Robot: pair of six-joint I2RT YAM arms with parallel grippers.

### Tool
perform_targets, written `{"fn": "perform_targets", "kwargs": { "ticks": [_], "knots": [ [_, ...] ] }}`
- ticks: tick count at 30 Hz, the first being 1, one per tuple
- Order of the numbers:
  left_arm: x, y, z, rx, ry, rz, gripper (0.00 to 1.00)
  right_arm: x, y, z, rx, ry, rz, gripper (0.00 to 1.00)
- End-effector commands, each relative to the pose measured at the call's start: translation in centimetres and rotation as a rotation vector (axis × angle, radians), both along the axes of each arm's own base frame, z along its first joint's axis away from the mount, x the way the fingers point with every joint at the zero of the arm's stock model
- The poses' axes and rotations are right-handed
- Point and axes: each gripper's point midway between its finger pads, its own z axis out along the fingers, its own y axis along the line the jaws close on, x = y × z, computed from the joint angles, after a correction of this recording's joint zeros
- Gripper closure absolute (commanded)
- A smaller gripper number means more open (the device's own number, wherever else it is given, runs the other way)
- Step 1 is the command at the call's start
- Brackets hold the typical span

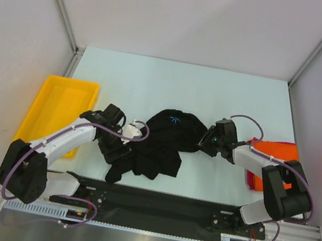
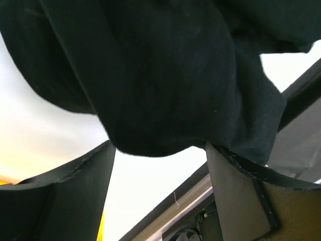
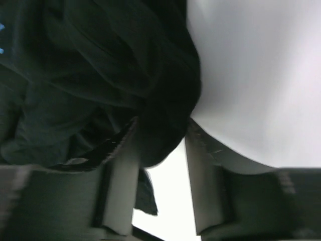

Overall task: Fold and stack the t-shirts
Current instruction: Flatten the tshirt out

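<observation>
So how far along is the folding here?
Nothing looks folded: the black t-shirt lies crumpled mid-table. In hand: nothing yet; left gripper and right gripper are both still closing on its cloth. Left: fold it, then stack with the orange-red shirts at the right.

- Your black t-shirt (image 1: 167, 140) lies crumpled mid-table, bunched into a dark heap with a small blue mark on top and one part trailing toward the near edge.
- Your orange-red t-shirts (image 1: 281, 149) sit at the right side, mostly hidden.
</observation>
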Motion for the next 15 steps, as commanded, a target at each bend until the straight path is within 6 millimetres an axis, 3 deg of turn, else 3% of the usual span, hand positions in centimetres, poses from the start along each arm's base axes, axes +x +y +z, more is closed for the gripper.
{"fn": "perform_targets", "kwargs": {
  "ticks": [1, 3, 5, 6, 8, 9, 11, 12, 13, 14, 15],
  "knots": [
    [2.9, -2.5, 2.3, -0.106, -0.105, -0.06, 0.22, 3.2, 1.4, 2.4, 0.063, -0.106, -0.005, 0.59],
    [3.1, -4.6, 3.9, -0.21, -0.093, -0.081, 0.23, 3.3, 1.9, 1.9, 0.08, -0.092, 0.003, 0.67],
    [3.5, -5.3, 4.0, -0.233, -0.083, -0.075, 0.37, 3.5, 2.0, 1.9, 0.091, -0.095, -0.006, 0.81],
    [3.4, -5.4, 3.8, -0.24, -0.074, -0.074, 0.45, 3.7, 1.9, 2.2, 0.09, -0.102, -0.013, 0.94],
    [3.3, -5.3, 3.3, -0.229, -0.061, -0.078, 0.7, 3.8, 1.6, 2.5, 0.079, -0.109, -0.023, 1.0],
    [3.1, -5.1, 3.1, -0.223, -0.054, -0.077, 0.96, 4.3, 1.5, 3.7, 0.072, -0.142, -0.019, 1.0],
    [3.7, -4.3, 3.8, -0.204, -0.1, -0.05, 0.99, 4.6, 1.2, 5.0, 0.067, -0.163, -0.005, 1.0],
    [4.7, -3.7, 4.8, -0.2, -0.144, -0.02, 1.0, 5.6, 1.0, 7.3, 0.076, -0.218, -0.004, 1.0],
    [5.8, -2.7, 5.6, -0.165, -0.201, 0.012, 1.0, 5.5, 0.5, 7.9, 0.069, -0.205, -0.008, 1.0],
    [6.8, -2.0, 7.0, -0.151, -0.266, 0.041, 1.0, 5.8, 0.5, 9.2, 0.086, -0.224, 0.002, 1.0],
    [8.8, -0.7, 9.3, -0.14, -0.348, 0.096, 1.0, 7.2, 0.5, 12.2, 0.109, -0.286, 0.001, 1.0]
  ]
}}
